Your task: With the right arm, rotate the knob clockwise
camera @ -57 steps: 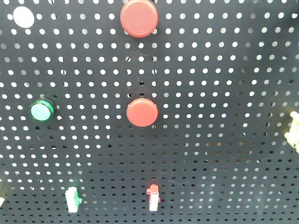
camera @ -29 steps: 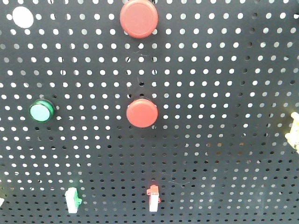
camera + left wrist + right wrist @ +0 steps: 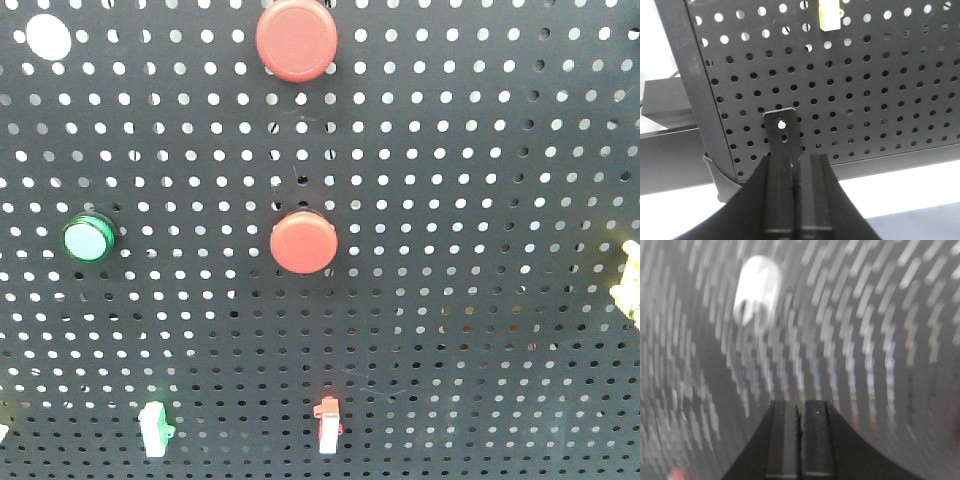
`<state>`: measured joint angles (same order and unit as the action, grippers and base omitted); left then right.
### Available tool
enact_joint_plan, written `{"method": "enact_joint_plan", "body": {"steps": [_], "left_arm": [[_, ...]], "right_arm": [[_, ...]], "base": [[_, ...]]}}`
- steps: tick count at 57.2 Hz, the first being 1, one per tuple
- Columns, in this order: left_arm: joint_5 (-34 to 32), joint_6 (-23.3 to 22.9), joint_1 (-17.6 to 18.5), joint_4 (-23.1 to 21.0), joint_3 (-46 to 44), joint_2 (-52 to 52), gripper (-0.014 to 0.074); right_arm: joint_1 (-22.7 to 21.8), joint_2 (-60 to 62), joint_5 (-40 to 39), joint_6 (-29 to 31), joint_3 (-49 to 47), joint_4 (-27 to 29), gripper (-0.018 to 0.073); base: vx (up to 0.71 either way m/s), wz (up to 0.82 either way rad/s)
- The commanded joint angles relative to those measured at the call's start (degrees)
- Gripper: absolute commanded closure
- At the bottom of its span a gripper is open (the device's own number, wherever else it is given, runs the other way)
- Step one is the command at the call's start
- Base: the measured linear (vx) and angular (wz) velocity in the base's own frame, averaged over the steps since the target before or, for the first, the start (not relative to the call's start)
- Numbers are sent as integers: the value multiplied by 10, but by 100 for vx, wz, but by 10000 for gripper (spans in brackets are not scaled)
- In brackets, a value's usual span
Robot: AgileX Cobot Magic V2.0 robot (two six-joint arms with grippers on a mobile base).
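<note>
The knob (image 3: 757, 290), as I judge it, is the pale rounded fitting high and to the left in the right wrist view. It sits on the black pegboard (image 3: 880, 340), well apart from the right claw (image 3: 801, 407). The whole view is streaked, so its shape and any pointer mark cannot be made out. The right claw has its two fingers pressed together with only a thin seam between them, and it holds nothing. To do this step well, the arm should first settle until the view is sharp. The claw then needs to part wide enough to straddle the knob and come square to the board with the knob centred between the fingers. Closing while off to one side would only push at it. Once the grip is firm, the turn should come from the wrist rolling about the knob's own axis, clockwise as seen facing the board, with no sideways drag. The front view shows two red buttons (image 3: 297, 40) (image 3: 304, 241), a green button (image 3: 88, 238) and a white disc (image 3: 49, 36), but no arm. I cannot tell whether that disc is the same fitting. The left claw (image 3: 795, 162) is likewise closed and empty, low by the board's corner beside a small bracket (image 3: 782, 130).
</note>
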<state>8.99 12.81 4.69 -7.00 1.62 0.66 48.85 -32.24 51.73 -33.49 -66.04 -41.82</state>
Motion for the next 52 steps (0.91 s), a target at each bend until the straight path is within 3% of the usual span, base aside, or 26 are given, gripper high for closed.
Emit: {"method": "enact_joint_plan", "body": {"steps": [1,15,52], "left_arm": [[-49,-1,4,-3,19,10,603],[-49,-1,4,-3,19,10,603],[-49,-1,4,-3,19,10,603]], "right_arm": [[-4,36,-68,39,56,-36,567],[-4,100,-110,8,193,-177,566],[-4,102,-104,-2,215,-172,566]], "base": [[0,0],[0,0],[0,0]]}}
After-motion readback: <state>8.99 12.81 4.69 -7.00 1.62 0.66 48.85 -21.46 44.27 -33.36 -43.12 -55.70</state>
